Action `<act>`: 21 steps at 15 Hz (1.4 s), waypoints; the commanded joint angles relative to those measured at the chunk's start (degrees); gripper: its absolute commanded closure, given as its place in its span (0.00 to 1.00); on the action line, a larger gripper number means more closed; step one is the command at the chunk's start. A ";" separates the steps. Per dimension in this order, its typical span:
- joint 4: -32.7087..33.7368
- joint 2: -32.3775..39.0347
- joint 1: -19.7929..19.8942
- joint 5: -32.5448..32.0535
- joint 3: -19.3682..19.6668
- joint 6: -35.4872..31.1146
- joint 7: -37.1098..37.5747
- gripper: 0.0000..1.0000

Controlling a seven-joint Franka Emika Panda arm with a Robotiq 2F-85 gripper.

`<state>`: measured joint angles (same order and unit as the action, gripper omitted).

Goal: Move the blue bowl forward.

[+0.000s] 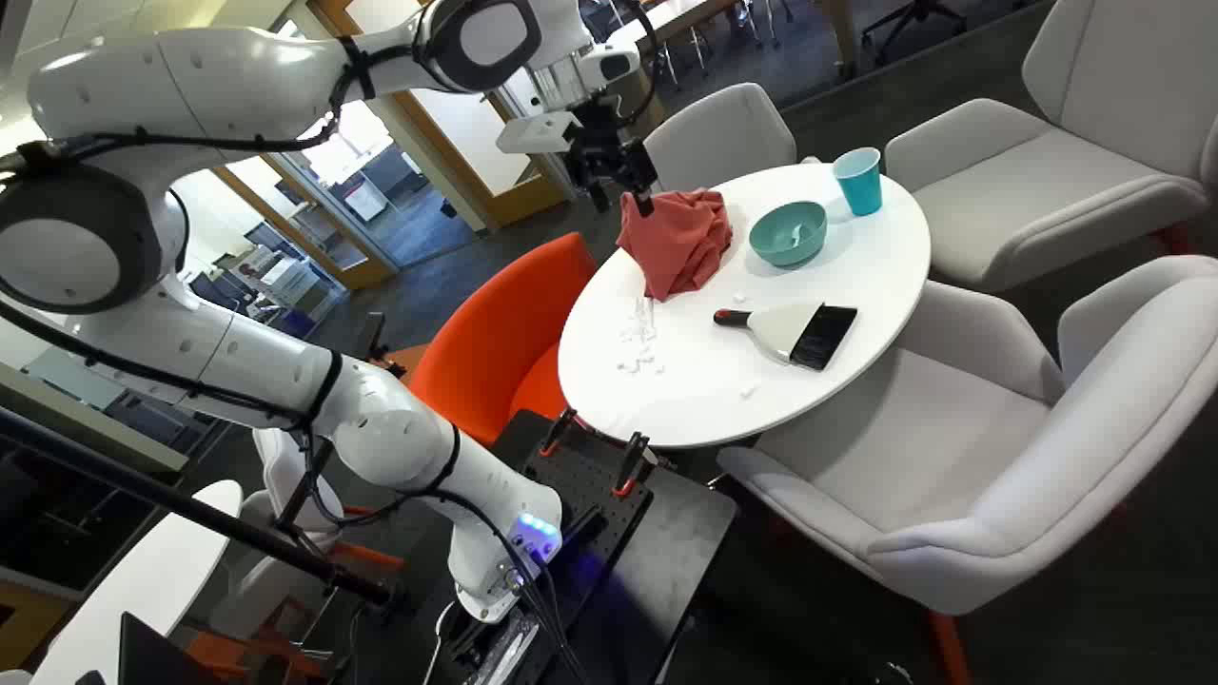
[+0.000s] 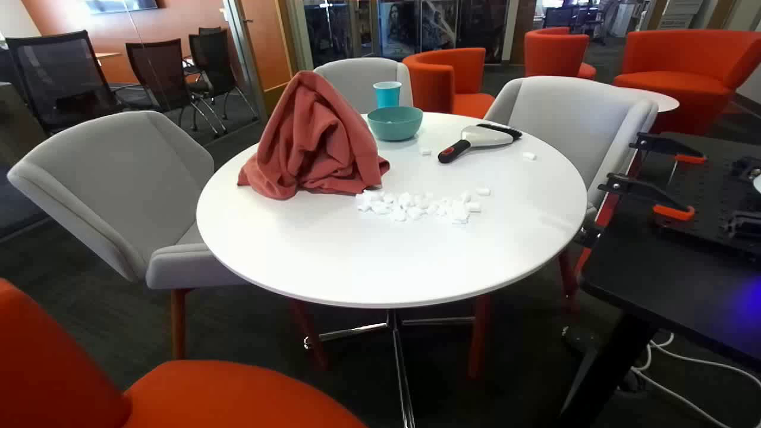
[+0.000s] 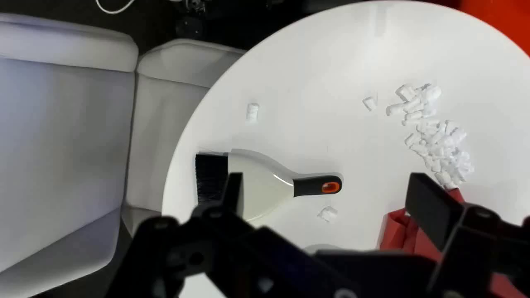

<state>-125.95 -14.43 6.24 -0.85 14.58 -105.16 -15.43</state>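
Bowl (image 2: 395,126): muted teal-green, solid colour; small white patch inside in an exterior view. Cup (image 2: 387,97): brighter turquoise. Cloth (image 2: 318,145): brick red, one plain shade, darker in the folds. Hand brush (image 3: 265,186): off-white body, black bristles, black handle with orange-red ring at the hole. Small loose pieces (image 2: 410,205): white, as is the round table (image 2: 368,261). Armchair (image 2: 119,190): pale grey. Tub chair (image 1: 500,328): vivid orange. Robot arm (image 1: 238,86): white, grey joint caps, black bands; base lights (image 1: 538,524) blue. Gripper (image 3: 327,182): black. Clamps (image 2: 645,193): black, orange-red tips. Mounting plate (image 1: 576,474): black, dotted.
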 commanded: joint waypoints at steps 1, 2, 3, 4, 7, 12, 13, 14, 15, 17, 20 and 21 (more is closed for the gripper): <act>0.11 0.10 0.98 0.23 -0.88 0.12 -0.22 0.00; 0.11 0.10 0.98 0.23 -0.88 0.12 -0.22 0.00; 0.11 0.10 0.98 0.23 -0.88 0.12 -0.22 0.00; 0.11 0.10 0.98 0.23 -0.88 0.12 -0.22 0.00; 0.11 0.10 0.98 0.23 -0.88 0.12 -0.22 0.00; -0.15 2.74 0.78 2.25 -0.91 -4.79 1.63 0.00; -0.45 4.20 0.68 3.43 -0.98 -7.85 2.48 0.00; -1.06 6.11 0.58 4.58 -1.22 -12.25 3.33 0.00; -1.67 7.83 0.58 5.21 -1.62 -16.45 4.48 0.00; -3.29 12.43 0.50 5.28 -2.62 -26.46 6.40 0.00; -2.75 20.38 1.03 5.75 -3.49 -37.56 9.52 0.00; -2.36 21.75 1.21 4.72 -3.67 -38.24 10.67 0.00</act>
<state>-130.10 2.13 6.25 3.81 11.90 -139.24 -7.60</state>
